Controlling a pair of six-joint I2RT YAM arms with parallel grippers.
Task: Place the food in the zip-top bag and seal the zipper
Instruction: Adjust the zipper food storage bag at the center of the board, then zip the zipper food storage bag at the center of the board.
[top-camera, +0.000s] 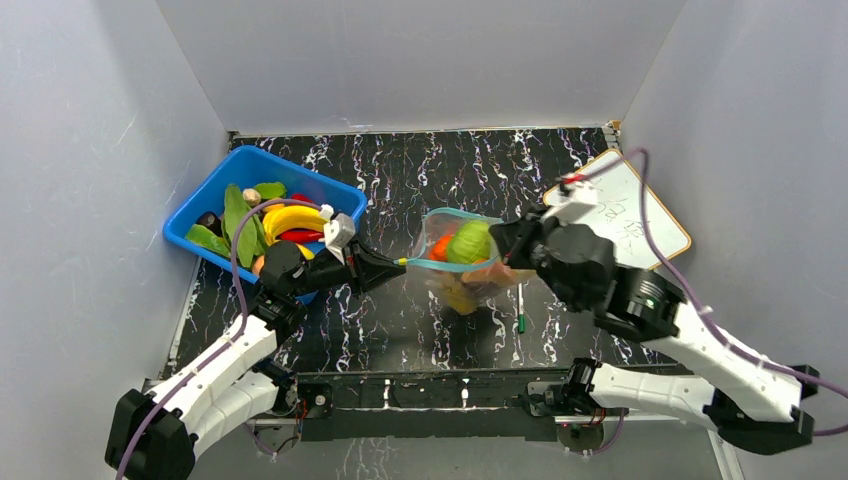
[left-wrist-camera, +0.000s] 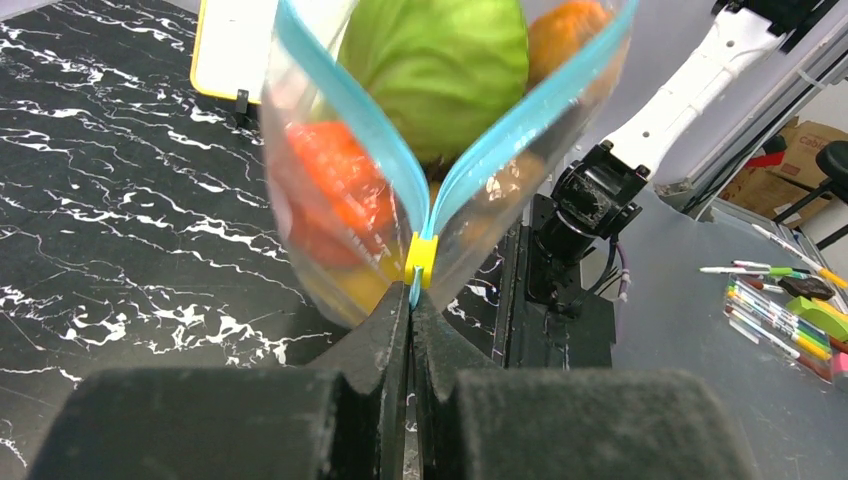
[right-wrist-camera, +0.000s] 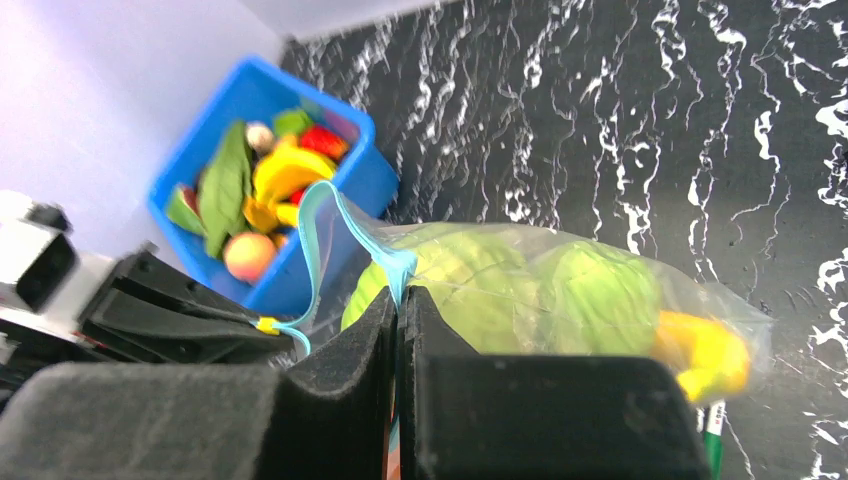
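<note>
Clamped left tool shut on the zipper end, beside the yellow slider, at the bag's nine o'clock. Pinched right tool closed on the zip-top bag rim at three o'clock. Hung stretched between them over the table centre, mouth gaping. Kept more food in the blue bin at ten o'clock. Held green cabbage, orange and yellow pieces inside the bag. Left the green pen lying at the bag's five o'clock.
</note>
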